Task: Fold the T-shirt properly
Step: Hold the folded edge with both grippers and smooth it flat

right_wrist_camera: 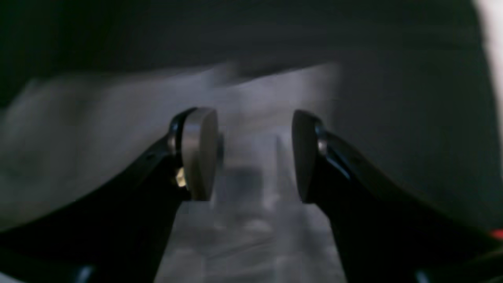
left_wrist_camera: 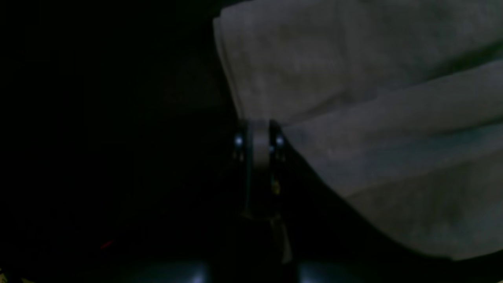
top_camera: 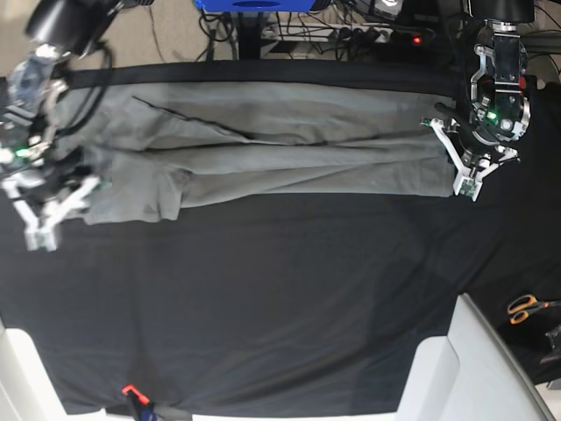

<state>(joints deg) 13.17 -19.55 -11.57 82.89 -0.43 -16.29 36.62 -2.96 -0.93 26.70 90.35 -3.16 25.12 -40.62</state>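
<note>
The grey T-shirt (top_camera: pixel 289 153) lies in a long folded band across the far part of the black cloth (top_camera: pixel 263 298). My left gripper (top_camera: pixel 465 178) is at the shirt's right end. In the left wrist view its jaws are together (left_wrist_camera: pixel 258 133) on the shirt's edge (left_wrist_camera: pixel 353 78). My right gripper (top_camera: pixel 54 209) is at the shirt's left end. In the right wrist view it is open (right_wrist_camera: pixel 254 155), with the blurred grey shirt (right_wrist_camera: pixel 98 125) lying beyond and under the pads and nothing between them.
Orange-handled scissors (top_camera: pixel 526 307) lie at the right edge. A white panel (top_camera: pixel 478 368) sits at the near right corner. A small red and black object (top_camera: pixel 131 393) sits at the cloth's front edge. Cables and a power strip (top_camera: pixel 351 33) run behind the table.
</note>
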